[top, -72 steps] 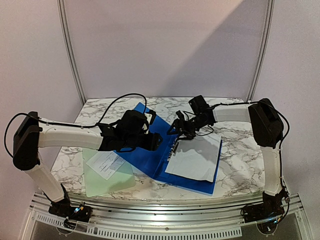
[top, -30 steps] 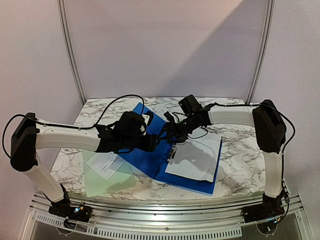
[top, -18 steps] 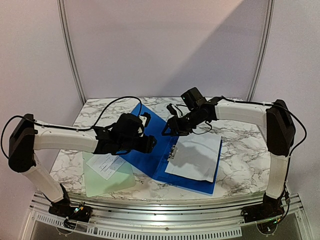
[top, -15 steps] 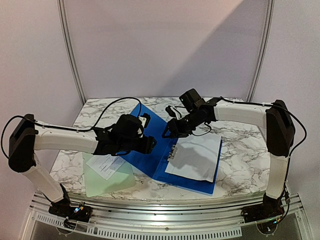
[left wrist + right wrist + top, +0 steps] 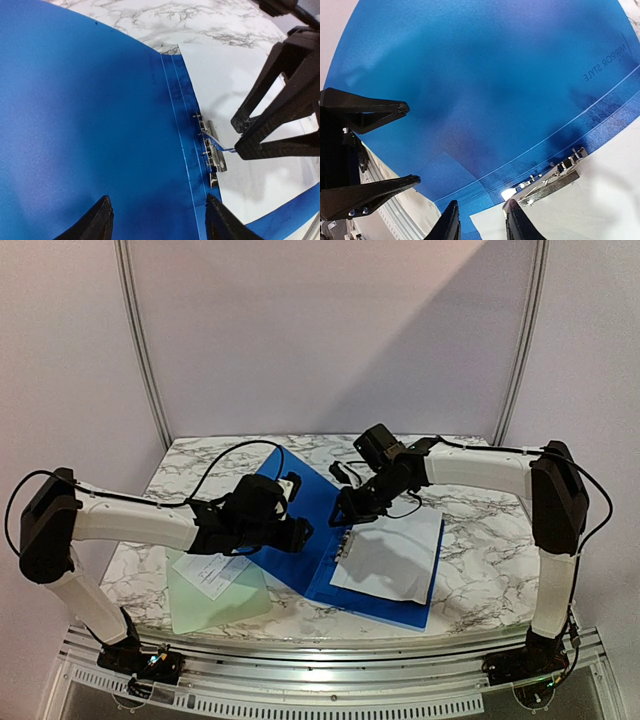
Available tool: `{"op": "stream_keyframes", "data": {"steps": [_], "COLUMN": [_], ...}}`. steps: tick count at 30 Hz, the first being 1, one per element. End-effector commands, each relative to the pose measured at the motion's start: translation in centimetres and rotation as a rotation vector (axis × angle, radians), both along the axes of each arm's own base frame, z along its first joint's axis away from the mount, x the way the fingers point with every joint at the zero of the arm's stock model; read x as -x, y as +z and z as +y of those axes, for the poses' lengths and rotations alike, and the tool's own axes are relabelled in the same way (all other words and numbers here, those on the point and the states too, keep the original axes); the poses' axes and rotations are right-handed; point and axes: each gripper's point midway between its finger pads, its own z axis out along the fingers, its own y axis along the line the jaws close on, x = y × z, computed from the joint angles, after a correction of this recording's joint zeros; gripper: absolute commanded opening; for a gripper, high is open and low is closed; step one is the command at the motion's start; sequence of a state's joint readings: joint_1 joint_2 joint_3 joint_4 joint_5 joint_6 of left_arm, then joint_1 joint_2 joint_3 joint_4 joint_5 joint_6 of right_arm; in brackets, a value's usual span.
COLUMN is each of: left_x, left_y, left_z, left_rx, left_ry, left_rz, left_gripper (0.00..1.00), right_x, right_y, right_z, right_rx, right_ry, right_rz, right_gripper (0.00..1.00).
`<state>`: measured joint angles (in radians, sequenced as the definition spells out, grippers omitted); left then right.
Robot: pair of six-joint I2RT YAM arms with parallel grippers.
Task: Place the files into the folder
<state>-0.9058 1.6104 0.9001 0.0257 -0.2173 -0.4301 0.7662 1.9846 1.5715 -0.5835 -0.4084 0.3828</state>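
Observation:
The blue folder (image 5: pixel 300 540) lies open mid-table, its left cover (image 5: pixel 90 125) sloping up. The large white sheet (image 5: pixel 392 555) lies on its right half, beside the metal clip (image 5: pixel 211 148) at the spine; the clip (image 5: pixel 555 181) and the sheet (image 5: pixel 600 210) also show in the right wrist view. The small printed slip (image 5: pixel 210 570) lies left of the folder. My left gripper (image 5: pixel 159 225) is open above the left cover, holding nothing. My right gripper (image 5: pixel 482 222) is open just over the spine, its fingertips (image 5: pixel 241 150) right by the clip's blue lever.
A pale green translucent sheet (image 5: pixel 222 602) lies under the slip at the front left. The two grippers are close together over the folder's spine. Marble table (image 5: pixel 480 540) shows to the right of the folder and behind it.
My right gripper has risen a little and moved across to just over the clip. My left gripper has drifted slightly left over the cover.

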Motion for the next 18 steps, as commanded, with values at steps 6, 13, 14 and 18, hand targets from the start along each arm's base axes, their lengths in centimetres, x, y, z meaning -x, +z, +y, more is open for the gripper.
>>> {"op": "stream_keyframes", "data": {"steps": [6,13,14,18], "left_x": [-0.4,-0.5,-0.5,-0.5], "left_y": [-0.5,-0.4,-0.5,-0.6], "left_z": [0.2,0.0,0.0,0.0], "left_rx": [0.005,0.009,0.008,0.004], "left_ry": [0.004,-0.001,-0.001,-0.001], "left_rz": [0.006,0.008,0.008,0.009], "left_gripper": [0.63,0.62,0.62,0.62], "right_x": [1.0,1.0,1.0,0.9], "right_y": [-2.7,-3.5,-3.6,-3.8], "right_z": [-0.9,-1.0,-1.0,-1.1], "right_rx": [0.114,0.146,0.15,0.163], "right_ry": [0.028,0.037,0.037,0.039], "right_rz": [-0.004,-0.018,-0.018,-0.027], "right_gripper": [0.32,0.29,0.28,0.23]}}
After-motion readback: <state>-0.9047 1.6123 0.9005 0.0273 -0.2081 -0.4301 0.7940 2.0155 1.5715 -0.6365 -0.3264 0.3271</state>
